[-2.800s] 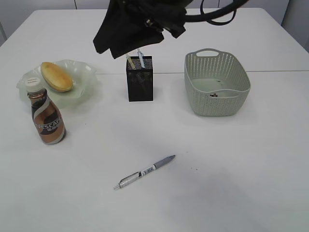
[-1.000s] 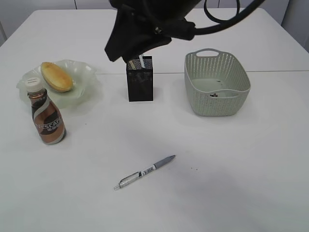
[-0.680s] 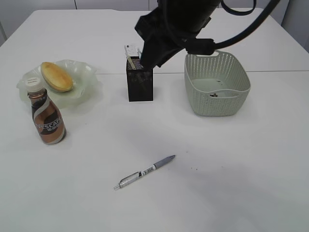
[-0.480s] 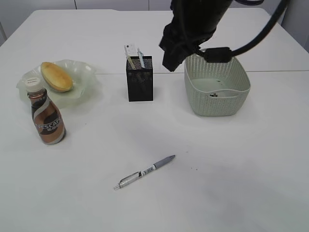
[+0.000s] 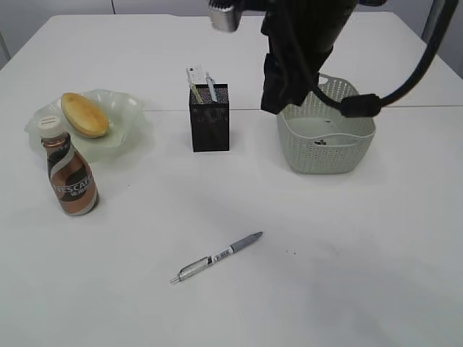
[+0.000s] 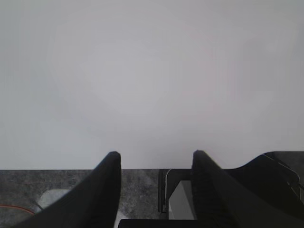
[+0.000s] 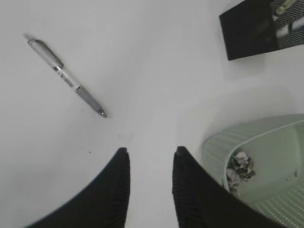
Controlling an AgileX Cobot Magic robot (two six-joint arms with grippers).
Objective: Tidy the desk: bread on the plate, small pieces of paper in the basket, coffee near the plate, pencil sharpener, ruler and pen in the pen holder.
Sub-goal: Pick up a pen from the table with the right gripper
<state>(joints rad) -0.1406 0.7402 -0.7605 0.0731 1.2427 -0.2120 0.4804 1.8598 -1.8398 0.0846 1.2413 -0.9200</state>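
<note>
The bread (image 5: 85, 114) lies on the plate (image 5: 132, 108) at the left, with the coffee (image 5: 69, 174) upright just in front of it. The pen holder (image 5: 210, 119) holds the ruler (image 5: 194, 75) and a blue-tipped stick. The pen (image 5: 217, 258) lies loose on the desk (image 5: 362, 253), also seen as pen (image 7: 66, 78). Crumpled paper (image 7: 240, 166) sits in the basket (image 5: 325, 130). My right gripper (image 7: 151, 149) hangs open and empty above the desk beside the basket's left rim. My left gripper (image 6: 156, 153) is open and empty. No pencil sharpener shows.
The right arm (image 5: 304, 50) rises over the basket's left rear corner. In the left wrist view the desk's near edge (image 6: 71, 167) runs under the fingers, with grey floor below it. The basket (image 7: 266, 156) and pen holder (image 7: 256, 26) flank the right gripper.
The right arm has swung to the right, from over the pen holder to the basket's left rim. The ruler now stands uncovered in the holder. The other things have not moved.
</note>
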